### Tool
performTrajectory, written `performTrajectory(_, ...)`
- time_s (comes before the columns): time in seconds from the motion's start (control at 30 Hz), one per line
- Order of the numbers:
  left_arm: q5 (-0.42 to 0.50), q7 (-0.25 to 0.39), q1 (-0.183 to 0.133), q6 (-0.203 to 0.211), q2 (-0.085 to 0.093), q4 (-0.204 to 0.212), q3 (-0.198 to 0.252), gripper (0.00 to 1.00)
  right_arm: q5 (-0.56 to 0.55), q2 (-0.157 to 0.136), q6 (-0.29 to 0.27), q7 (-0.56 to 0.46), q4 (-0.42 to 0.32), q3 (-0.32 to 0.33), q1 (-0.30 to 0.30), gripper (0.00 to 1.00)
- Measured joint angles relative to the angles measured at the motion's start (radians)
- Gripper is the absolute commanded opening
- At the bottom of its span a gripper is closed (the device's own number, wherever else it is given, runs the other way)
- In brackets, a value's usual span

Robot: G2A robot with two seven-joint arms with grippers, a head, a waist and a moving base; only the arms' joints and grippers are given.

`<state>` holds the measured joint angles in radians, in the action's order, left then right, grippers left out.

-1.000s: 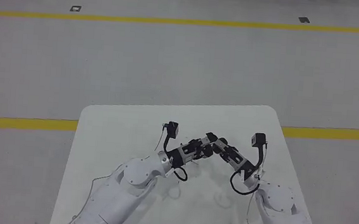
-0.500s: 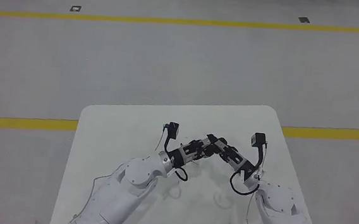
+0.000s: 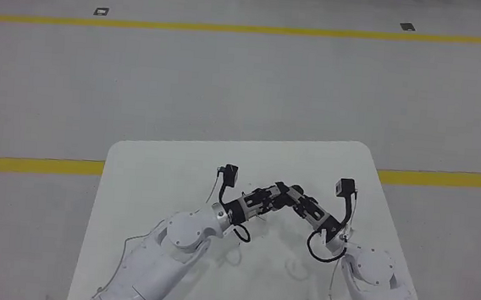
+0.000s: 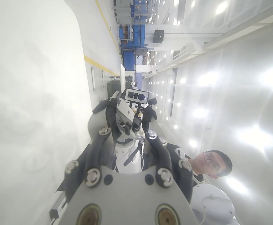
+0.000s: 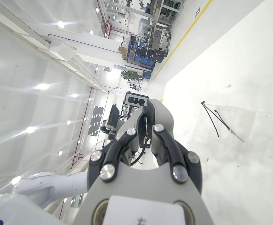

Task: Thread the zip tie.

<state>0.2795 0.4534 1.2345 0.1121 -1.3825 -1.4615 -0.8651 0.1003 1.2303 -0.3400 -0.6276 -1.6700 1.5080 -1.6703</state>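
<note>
My two grippers meet tip to tip above the middle of the white table [image 3: 152, 194]. The left gripper [image 3: 271, 195] comes from the near left, the right gripper [image 3: 293, 195] from the near right. In the left wrist view my left gripper [image 4: 127, 109] is open, its fingers spread on either side of the right gripper's front. A thin black strip [image 4: 132, 156], seemingly a zip tie, slants across that gap. In the right wrist view my right gripper [image 5: 145, 116] has its fingers pressed together. What they pinch is hidden.
Three spare black zip ties [image 5: 210, 116] lie on the table, over a clear plastic sheet [image 5: 241, 119]. The table's rounded far corner [image 3: 363, 151] and the floor's yellow line [image 3: 442, 178] lie beyond the arms.
Both grippers stay tip to tip. The meeting point has drifted very slightly toward the table's near edge.
</note>
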Motion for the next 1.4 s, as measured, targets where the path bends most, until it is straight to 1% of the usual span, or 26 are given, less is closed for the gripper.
performTrajectory(0.1,0.003,0.001,-0.001,-0.002,0.001,0.003,0.001,0.22,0.002,0.001,0.0,0.0,-0.001,0.001,-0.001,0.0)
performTrajectory(0.13,0.003,0.001,-0.002,-0.003,0.002,0.004,0.001,0.2,0.003,0.001,0.0,0.0,-0.001,0.001,-0.001,0.0)
performTrajectory(0.23,0.006,0.001,-0.003,-0.006,0.003,0.004,0.002,0.2,0.006,0.002,0.0,-0.003,-0.001,0.002,-0.002,0.0)
performTrajectory(0.47,0.014,0.004,-0.007,-0.006,0.004,0.009,0.006,0.14,0.007,0.004,0.0,-0.009,-0.004,0.003,-0.001,0.0)
performTrajectory(0.87,0.021,0.0,-0.013,-0.006,0.007,0.019,0.013,0.09,0.015,0.009,0.0,-0.019,-0.007,0.008,0.001,0.0)
performTrajectory(1.0,0.024,-0.002,-0.016,-0.006,0.007,0.022,0.015,0.04,0.017,0.011,0.0,-0.023,-0.007,0.01,0.001,0.0)
performTrajectory(1.07,0.025,-0.002,-0.017,-0.006,0.008,0.023,0.015,0.0,0.017,0.011,0.0,-0.024,-0.007,0.011,0.001,0.0)
performTrajectory(1.33,0.03,-0.004,-0.019,-0.002,0.01,0.027,0.017,0.0,0.015,0.015,0.0,-0.029,-0.006,0.014,0.003,0.0)
performTrajectory(1.37,0.03,-0.005,-0.019,-0.002,0.01,0.028,0.018,0.0,0.014,0.015,0.0,-0.03,-0.006,0.014,0.003,0.11)
performTrajectory(1.4,0.03,-0.005,-0.019,-0.002,0.01,0.028,0.018,0.0,0.012,0.015,0.0,-0.033,-0.005,0.014,0.003,1.0)
